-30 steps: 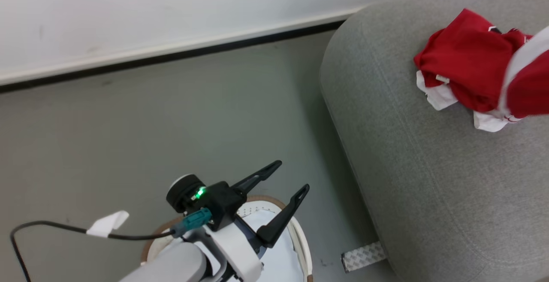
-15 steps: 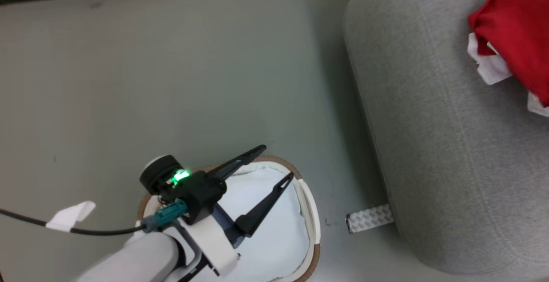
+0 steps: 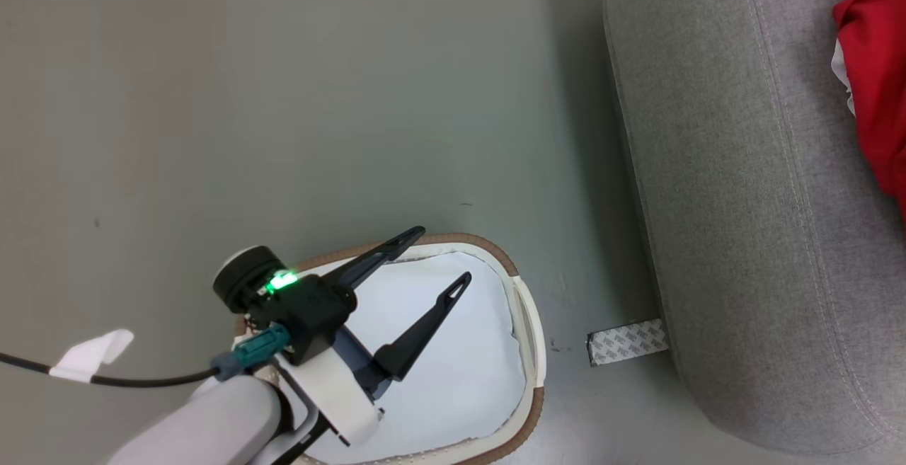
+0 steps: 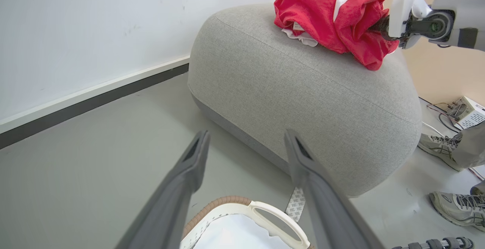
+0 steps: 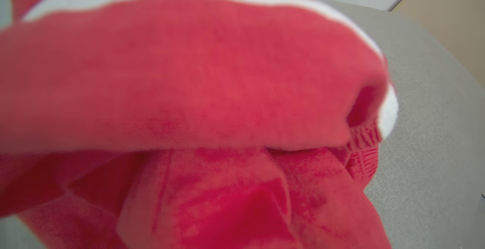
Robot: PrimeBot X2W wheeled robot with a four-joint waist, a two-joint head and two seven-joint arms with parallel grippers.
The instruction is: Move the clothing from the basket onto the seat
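The left jaws are hanging wide open over the basket (image 3: 532, 345), well apart from the clothing (image 4: 333, 18); the right jaws are clamping that red bundle atop the seat (image 3: 743, 203). Grey floor (image 3: 283, 97), white wall (image 4: 94, 33) behind.

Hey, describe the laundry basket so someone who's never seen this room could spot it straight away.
Start at the big grey seat; on the floor beside its base sits the basket, under the open left gripper. It is oval and white with a brown rim, unlike the small flat patterned tape strip next to it.
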